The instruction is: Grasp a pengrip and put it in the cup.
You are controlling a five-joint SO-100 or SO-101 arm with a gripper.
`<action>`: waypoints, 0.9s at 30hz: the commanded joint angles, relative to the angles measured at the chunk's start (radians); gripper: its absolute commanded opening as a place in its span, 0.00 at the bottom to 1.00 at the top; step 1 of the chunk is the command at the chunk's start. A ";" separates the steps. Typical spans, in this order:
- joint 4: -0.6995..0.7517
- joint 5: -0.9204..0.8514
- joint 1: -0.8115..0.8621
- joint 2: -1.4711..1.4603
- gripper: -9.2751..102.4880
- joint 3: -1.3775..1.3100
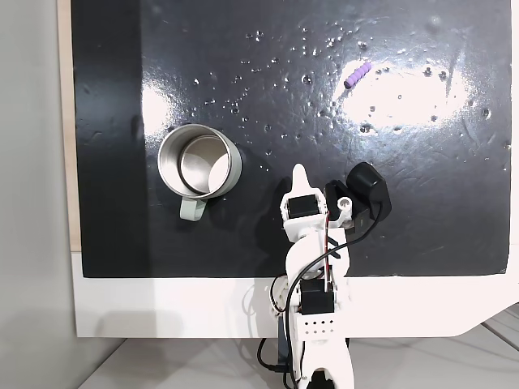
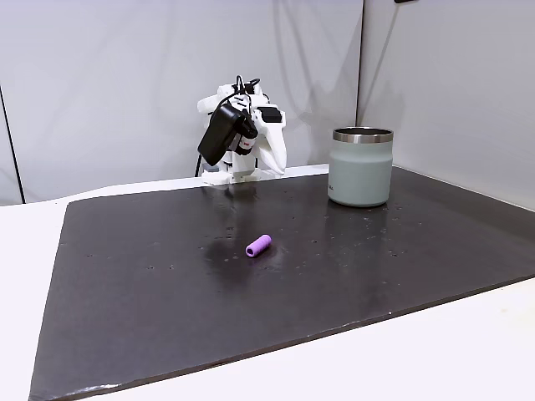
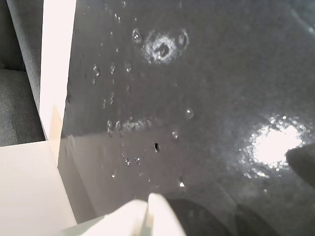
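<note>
The pengrip (image 1: pixel 357 75) lies on its side on the black mat (image 1: pixel 243 49), in the far right part of the mat as a fixed view from above shows it, right at the edge of a bright patch of glare. In a fixed view from the desk's level the same light-purple tube (image 2: pixel 258 246) rests near the mat's middle, with bare mat all around it and nothing touching it.

The cup (image 1: pixel 199 166) stands upright on the mat, left of the arm in the top-down fixed view, its pale green handle pointing toward the near edge. Its shiny inside holds nothing that can be seen. From the side, the cup (image 2: pixel 362 165) stands on the right part of the mat, well apart from the pengrip.

The arm (image 1: pixel 312 267) is folded back over its base at the near edge of the mat (its black wrist camera hangs to one side). The jaws (image 1: pixel 300 173) point across the mat toward the far side, and they hold nothing. In the wrist view the two white tips (image 3: pixel 147 206) come up from the bottom edge pressed together, with no more than a thin seam between them, above dark, speckled mat.

The mat covers most of a white desk (image 1: pixel 162 312), whose bare surface shows along the near edge. The pengrip is well apart from the jaws, farther out and to the right of them in the top-down view.
</note>
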 commanded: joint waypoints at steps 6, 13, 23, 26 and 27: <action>-0.002 -0.003 -0.011 0.008 0.08 -0.003; -0.003 0.002 -0.011 0.008 0.08 -0.003; 0.015 -0.081 0.006 -0.133 0.08 -0.117; 0.011 -0.081 0.008 -0.383 0.08 -0.262; 0.011 -0.081 0.009 -0.456 0.08 -0.308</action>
